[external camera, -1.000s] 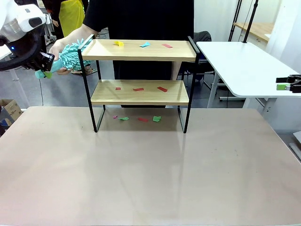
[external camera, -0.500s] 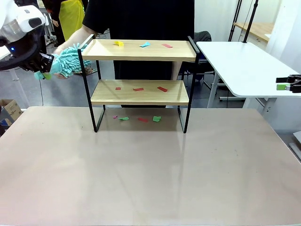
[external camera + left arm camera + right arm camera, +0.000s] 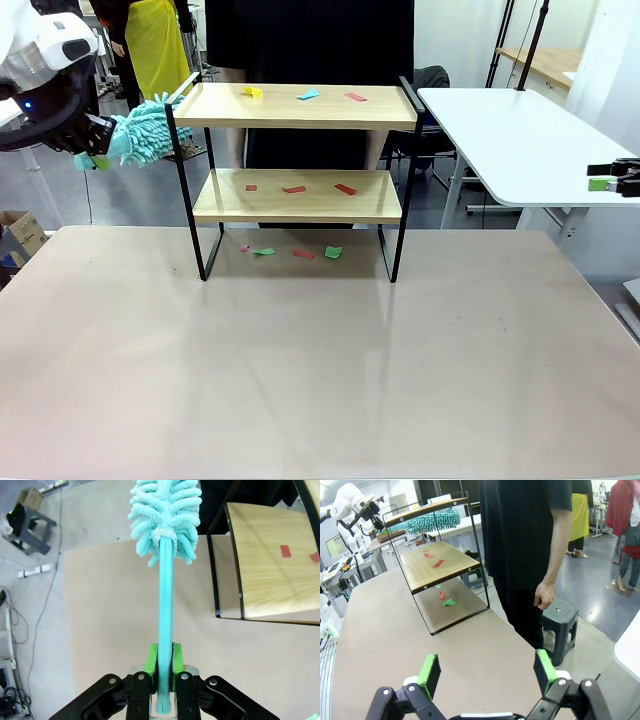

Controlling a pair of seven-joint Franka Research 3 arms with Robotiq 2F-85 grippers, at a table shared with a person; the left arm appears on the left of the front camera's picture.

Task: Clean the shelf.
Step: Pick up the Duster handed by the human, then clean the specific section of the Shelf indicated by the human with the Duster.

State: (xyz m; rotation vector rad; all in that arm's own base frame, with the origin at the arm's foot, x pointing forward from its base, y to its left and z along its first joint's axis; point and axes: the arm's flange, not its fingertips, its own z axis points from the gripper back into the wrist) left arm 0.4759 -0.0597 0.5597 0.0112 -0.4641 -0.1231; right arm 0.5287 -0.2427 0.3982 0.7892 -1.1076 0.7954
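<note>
The shelf (image 3: pixel 300 108) stands at the far middle of the table, and several coloured paper scraps lie on its top board, its lower board (image 3: pixel 297 197) and the tabletop beneath it. My left gripper (image 3: pixel 96 152) hangs left of the shelf's top corner, shut on the handle of a teal fluffy duster (image 3: pixel 148 130). The duster's head nearly touches the top board's left end. In the left wrist view the green pads (image 3: pixel 151 658) clamp the handle (image 3: pixel 165 605). My right gripper (image 3: pixel 604 183) is far right and open, with its pads (image 3: pixel 429 673) wide apart.
A person in a black shirt (image 3: pixel 300 40) stands behind the shelf, one hand (image 3: pixel 543 596) hanging at their side. A white side table (image 3: pixel 520 140) is at the right. A grey stool (image 3: pixel 559 617) stands by the person, and a cardboard box (image 3: pixel 20 236) sits on the floor at the left.
The person's hand has let go of the duster and pulled back out of sight. The duster stays in my left gripper, held still near the top board.
</note>
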